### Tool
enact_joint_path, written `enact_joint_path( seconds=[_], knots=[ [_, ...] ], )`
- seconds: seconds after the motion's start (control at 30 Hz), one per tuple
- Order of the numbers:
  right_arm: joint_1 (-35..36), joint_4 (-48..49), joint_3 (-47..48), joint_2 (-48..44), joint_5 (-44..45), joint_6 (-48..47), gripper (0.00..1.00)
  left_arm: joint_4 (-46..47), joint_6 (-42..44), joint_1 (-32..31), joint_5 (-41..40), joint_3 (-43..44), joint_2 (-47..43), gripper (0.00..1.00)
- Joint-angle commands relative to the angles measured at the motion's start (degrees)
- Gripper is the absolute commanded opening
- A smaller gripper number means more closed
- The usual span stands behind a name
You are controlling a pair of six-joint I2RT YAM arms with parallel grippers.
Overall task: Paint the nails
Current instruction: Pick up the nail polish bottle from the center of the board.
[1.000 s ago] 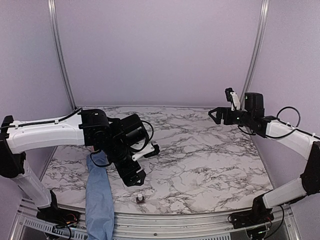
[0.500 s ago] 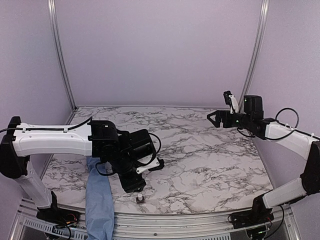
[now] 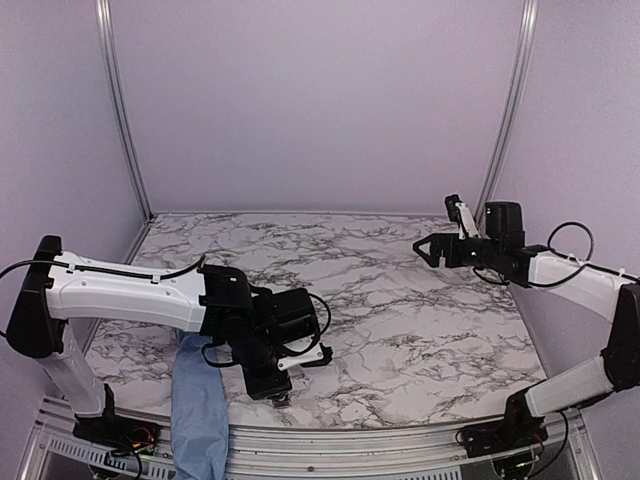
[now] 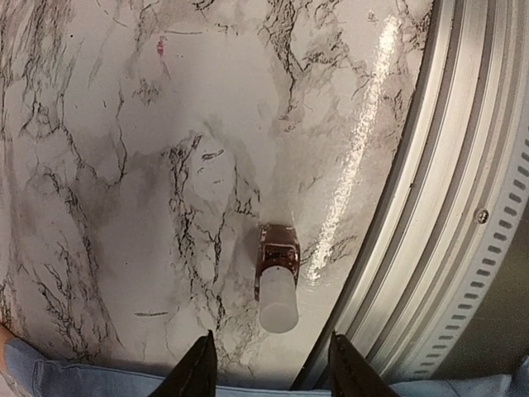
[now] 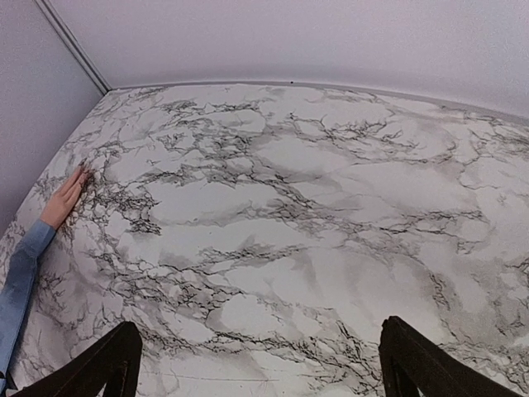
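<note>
Half-open left gripper [image 4: 269, 374] lined up on small dark white-capped bottle [image 4: 277, 279], lower centre, likely for pickup; right gripper [image 5: 260, 372] wide, empty; light-skinned hand [image 5: 64, 201] flat mid-left, nails [image 5: 80, 171] exposed.

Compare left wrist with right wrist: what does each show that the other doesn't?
Left wrist only: a small dark white-capped bottle on the marble beside the metal edge rail, just ahead of the open left claw. Right wrist only: the person's hand flat on the marble at far left, the back wall, and the open right claw. Both: the marble table and the light blue sleeve.
</note>
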Motion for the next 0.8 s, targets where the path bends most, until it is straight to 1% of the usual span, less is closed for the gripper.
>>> enact_joint_path(
  seconds=[0.0,0.33,0.77],
  knots=[
    [-0.26,1.09,0.17,-1.92,-0.65,0.52,0.99,1.83,2.02,-0.24,0.31,-0.06,1.39,0.45],
    [-0.57,0.58,0.37,-1.83,-0.01,-0.34,0.99,2.81,3.12,-0.27,2.01,-0.67,2.86,0.36],
    [-0.58,1.04,0.80,-0.98,-0.39,-0.36,0.98,3.99,3.76,-0.26,1.68,-3.09,3.48,0.29]
  ],
)
